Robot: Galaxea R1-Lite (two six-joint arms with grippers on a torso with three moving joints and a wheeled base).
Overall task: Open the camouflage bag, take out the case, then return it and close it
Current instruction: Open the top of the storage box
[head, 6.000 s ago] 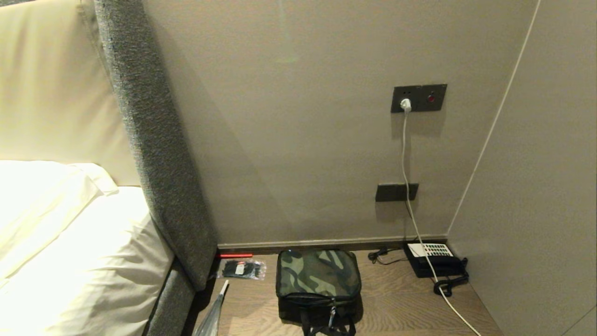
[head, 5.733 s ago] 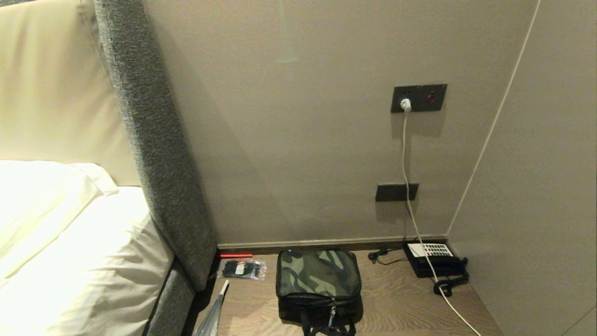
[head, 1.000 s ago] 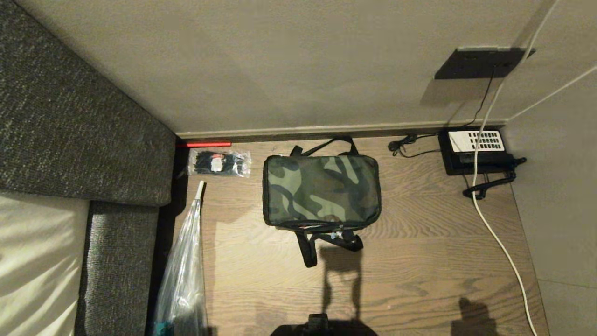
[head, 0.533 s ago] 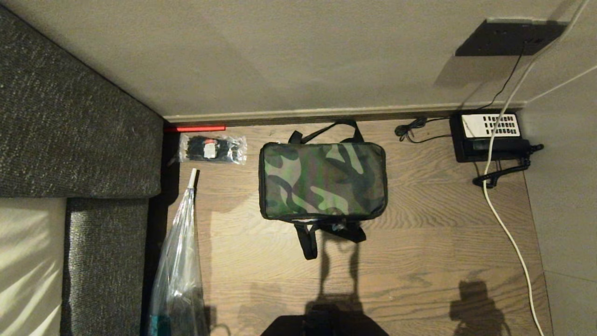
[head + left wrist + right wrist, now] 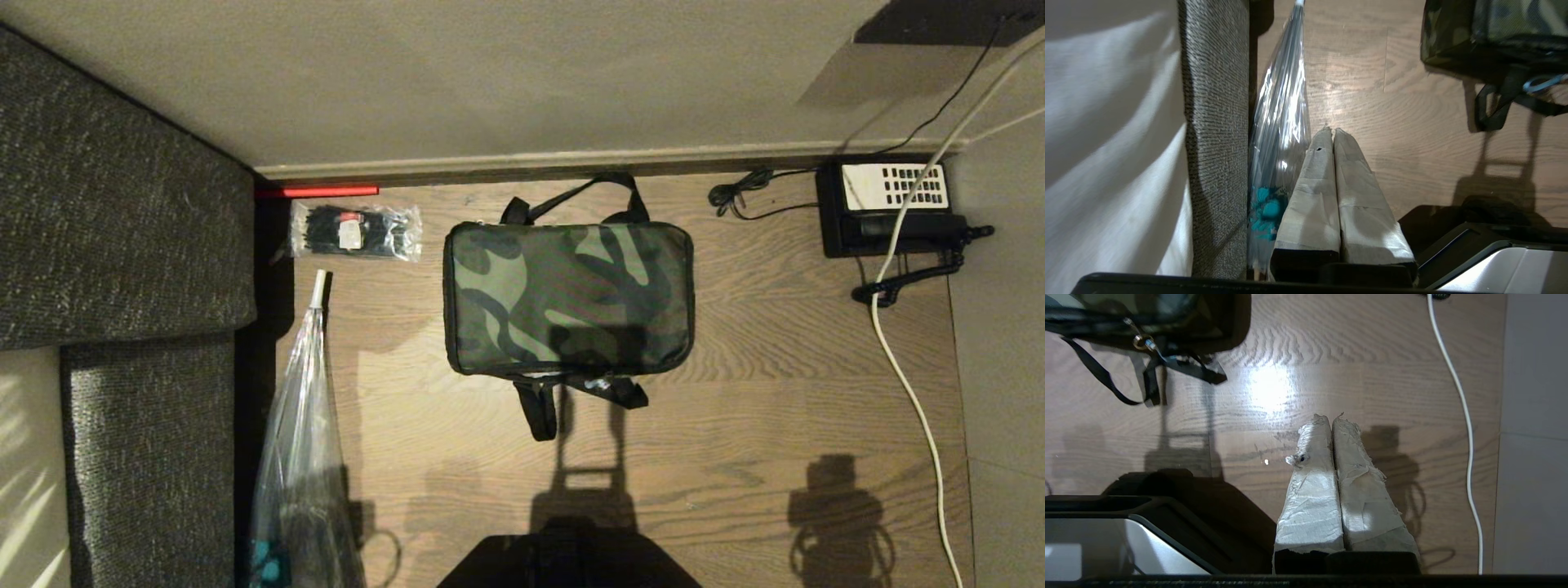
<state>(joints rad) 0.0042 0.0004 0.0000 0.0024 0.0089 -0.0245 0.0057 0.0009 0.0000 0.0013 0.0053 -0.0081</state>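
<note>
The camouflage bag [image 5: 568, 298] lies zipped shut on the wooden floor [image 5: 735, 425], black straps at its near and far sides; a corner of the bag [image 5: 1494, 32] shows in the left wrist view and its zipper-pull side [image 5: 1143, 318] in the right wrist view. The case is hidden. My left gripper [image 5: 1330, 130] hangs shut and empty over the floor near the clear folded umbrella. My right gripper [image 5: 1328, 417] hangs shut and empty over bare wood, short of the bag. Neither gripper shows in the head view.
A clear folded umbrella [image 5: 302, 457] lies along the floor's left edge beside the grey headboard [image 5: 122, 212]. A packet of black ties [image 5: 355, 230] and a red strip [image 5: 326, 191] sit at the back left. A black telephone [image 5: 890, 208] and white cable [image 5: 914, 392] are on the right.
The head view has tilted further down and closer: the bag and floor sit larger and higher in the picture, and the wall sockets have slid out at the top. Nothing on the floor moved.
</note>
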